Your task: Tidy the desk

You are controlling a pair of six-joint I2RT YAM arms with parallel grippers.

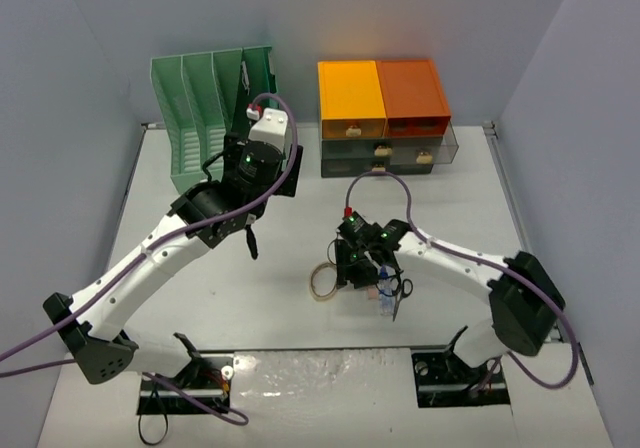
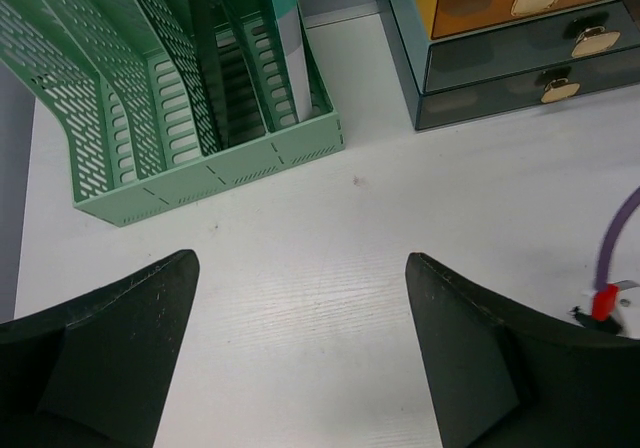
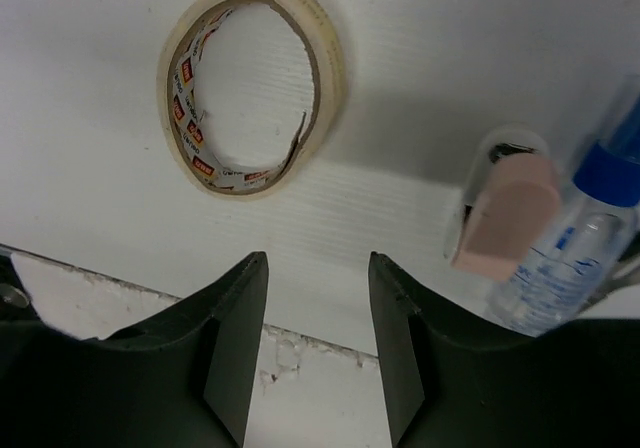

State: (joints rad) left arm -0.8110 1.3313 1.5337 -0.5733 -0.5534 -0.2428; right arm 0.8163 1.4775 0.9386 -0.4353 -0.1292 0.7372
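Well, the desk (image 2: pixel 450 178) lies flat beneath both my grippers, matte white with a faint grain. My left gripper (image 2: pixel 300 263) hangs over it with jaws spread wide and nothing between them. A green slotted file rack (image 2: pixel 200 158) stands at upper left and a dark drawer cabinet (image 2: pixel 520 58) with rounded pulls at upper right. My right gripper (image 3: pixel 317 260) shows a narrower gap, with only bare desk between the jaws. A translucent tape ring (image 3: pixel 325 58) lies at upper left, with a pink rounded block (image 3: pixel 505 213) and a clear blue-capped bottle (image 3: pixel 565 258) at right.
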